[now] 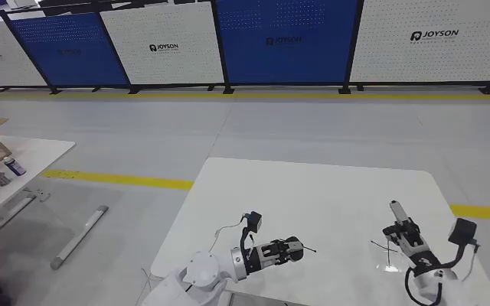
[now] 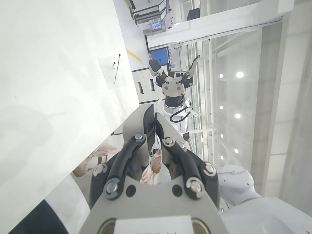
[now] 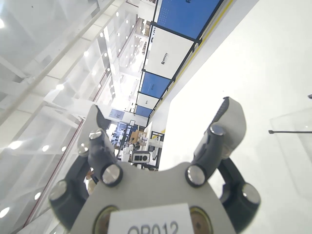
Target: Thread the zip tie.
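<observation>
Near the desk's near edge, toward its near left corner, the left tool sits well above the white top. Its fingers are pressed together on a thin black zip tie. The free end of this tie sticks out past the fingertips, along the near edge toward the right side of the desk. In the left wrist view the tie can't be made out between the two pads. Further right, well apart from the left tool, a clear sheet lies flat on the desk close to the near edge. A second zip tie, black and nearly straight, lies loose on it and touches neither tool. Another long black zip tie lies across it on the sheet. Just beside the sheet, by the near right corner, the right tool hangs above the desk and points toward the far edge. Its fingers are spread wide apart, one lower toward the desk and one higher, with nothing between them.
</observation>
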Tool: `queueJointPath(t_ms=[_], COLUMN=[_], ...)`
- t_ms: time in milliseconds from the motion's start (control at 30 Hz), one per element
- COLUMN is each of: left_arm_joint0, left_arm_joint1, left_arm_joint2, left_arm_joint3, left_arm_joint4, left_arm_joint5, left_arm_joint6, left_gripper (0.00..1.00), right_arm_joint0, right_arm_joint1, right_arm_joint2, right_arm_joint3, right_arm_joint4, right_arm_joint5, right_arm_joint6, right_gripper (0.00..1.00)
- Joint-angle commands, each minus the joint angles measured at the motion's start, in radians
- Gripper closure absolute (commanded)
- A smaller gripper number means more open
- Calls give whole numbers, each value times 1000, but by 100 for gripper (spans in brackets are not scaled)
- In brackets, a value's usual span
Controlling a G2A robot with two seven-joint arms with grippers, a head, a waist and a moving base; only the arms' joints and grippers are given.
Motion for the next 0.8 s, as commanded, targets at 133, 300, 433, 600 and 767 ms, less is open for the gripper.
queueJointPath(t_ms=[133,300,433,600,767], left_arm_joint0=[0,0,0,0,0], left_arm_joint1=[0,0,0,0,0], left_arm_joint2=[0,0,0,0,0], left_arm_joint3=[0,0,0,0,0], left_arm_joint4=[0,0,0,0,0], left_arm_joint5=[0,0,0,0,0], left_arm_joint6=[0,0,0,0,0], left_gripper=[100,100,100,100,100], right_arm_joint0=[45,135,182,224,224], right_arm_joint1=[14,35,50,51,51], right_arm_joint2=[18,51,54,34,34], right_arm_joint3=[2,23,78,119,119], right_arm_joint4=[-59,-186,-292,-418,-418], right_arm_joint5=[115,251,251,251,251], right_arm_joint6=[191,375,528,542,542], right_gripper=[0,0,0,0,0])
